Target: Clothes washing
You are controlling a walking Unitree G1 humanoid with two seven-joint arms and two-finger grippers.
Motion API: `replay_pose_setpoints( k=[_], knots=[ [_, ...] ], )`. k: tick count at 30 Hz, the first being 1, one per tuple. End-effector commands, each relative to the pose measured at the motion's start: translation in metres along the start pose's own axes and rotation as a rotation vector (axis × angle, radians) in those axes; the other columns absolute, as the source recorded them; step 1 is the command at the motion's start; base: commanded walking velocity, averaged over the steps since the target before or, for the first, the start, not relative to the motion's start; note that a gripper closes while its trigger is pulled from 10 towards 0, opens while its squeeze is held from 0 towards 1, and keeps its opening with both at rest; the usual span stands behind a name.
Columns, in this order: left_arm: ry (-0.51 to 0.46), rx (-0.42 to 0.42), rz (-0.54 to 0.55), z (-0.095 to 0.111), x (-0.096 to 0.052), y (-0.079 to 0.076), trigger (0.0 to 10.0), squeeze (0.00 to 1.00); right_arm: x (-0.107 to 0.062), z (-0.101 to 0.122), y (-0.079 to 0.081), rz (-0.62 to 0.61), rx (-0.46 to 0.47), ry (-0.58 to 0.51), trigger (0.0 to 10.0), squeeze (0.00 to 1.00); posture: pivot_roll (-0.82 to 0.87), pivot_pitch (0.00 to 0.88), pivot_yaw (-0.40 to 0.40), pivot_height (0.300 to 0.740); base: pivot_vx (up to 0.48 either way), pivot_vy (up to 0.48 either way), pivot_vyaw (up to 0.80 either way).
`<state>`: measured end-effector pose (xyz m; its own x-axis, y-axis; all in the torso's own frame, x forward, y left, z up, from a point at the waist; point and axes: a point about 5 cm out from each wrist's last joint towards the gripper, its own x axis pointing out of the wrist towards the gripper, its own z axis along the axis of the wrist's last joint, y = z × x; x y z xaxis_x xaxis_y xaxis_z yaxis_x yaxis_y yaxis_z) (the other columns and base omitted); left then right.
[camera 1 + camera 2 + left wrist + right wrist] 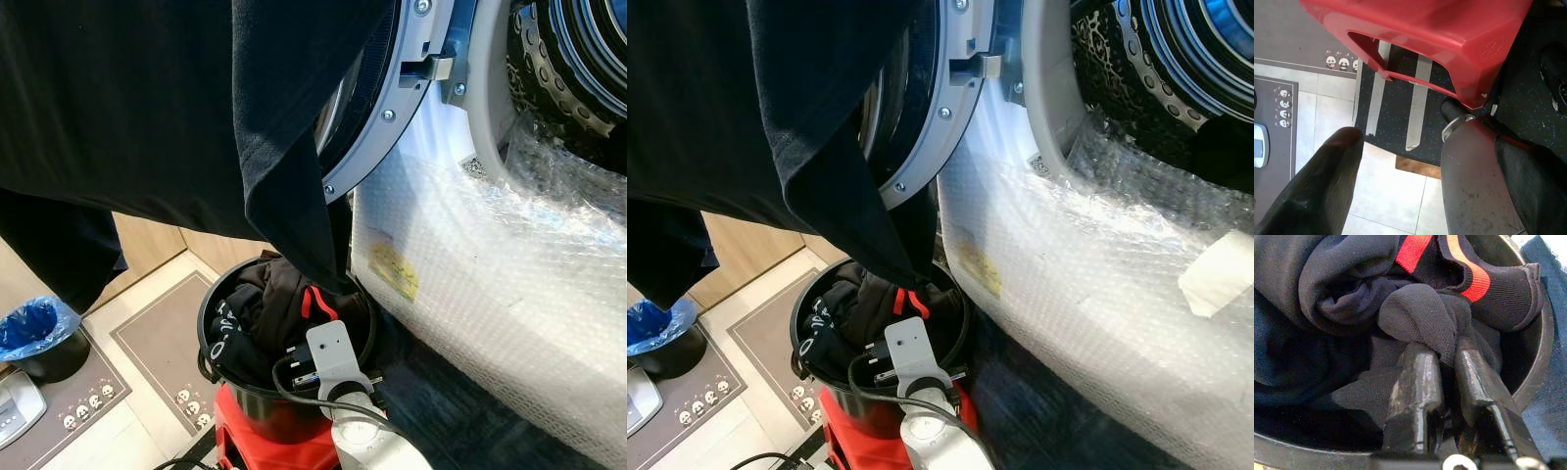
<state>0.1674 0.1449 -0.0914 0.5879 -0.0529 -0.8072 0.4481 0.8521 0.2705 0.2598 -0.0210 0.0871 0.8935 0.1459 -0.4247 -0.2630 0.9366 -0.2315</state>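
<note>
Left eye view, reading from the left: a blue-lined bin [37, 328] stands on the far floor beside grey mats printed with little pandas [88, 401]. A large black garment [176, 108] hangs across the upper left, its corner drooping toward the black bucket [211, 333], which sits on a red stool [260, 441] near the robot. The bucket is heaped with dark clothes, one with a red stripe [312, 302].

The right gripper [1442, 355] is down inside that bucket, its two fingers drawn narrow and pinching a fold of dark knit fabric [1425, 320], with a red-banded cuff [1484, 279] just beyond it. The left gripper [1396, 161] hangs idle low by the stool, its fingers spread wide over the tiled floor with nothing between them.

Further right stands the washing machine: its round door [392, 88] is swung open, its front is wrapped in bubble wrap [490, 284], and the perforated drum [568, 49] shows at the upper right.

My guess is the job is at its early loading stage: the door is open, but the bucket looks full and I can make out only some dark laundry in the visible part of the drum. Lifting the pinched piece across to the drum, then the rest, is left to do.
</note>
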Motion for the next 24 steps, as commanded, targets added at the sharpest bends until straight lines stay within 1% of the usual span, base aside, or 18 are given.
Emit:
replay_pose_setpoints(
  k=[1, 24],
  knots=[
    [0.161, -0.001, -0.145, -0.0367, -0.0123, -0.0413, 10.0, 0.00, -0.0101, 0.0248, 0.0343, 0.093, 0.137, -0.039, 0.0, 0.00, -0.03, 0.174, -0.046, 0.740, 0.000, 0.000, 0.00],
    [0.161, -0.001, -0.145, -0.0367, -0.0123, -0.0413, 10.0, 0.00, -0.0101, 0.0248, 0.0343, 0.093, 0.137, -0.039, 0.0, 0.00, -0.03, 0.174, -0.046, 0.740, 0.000, 0.000, 0.00]
  ],
)
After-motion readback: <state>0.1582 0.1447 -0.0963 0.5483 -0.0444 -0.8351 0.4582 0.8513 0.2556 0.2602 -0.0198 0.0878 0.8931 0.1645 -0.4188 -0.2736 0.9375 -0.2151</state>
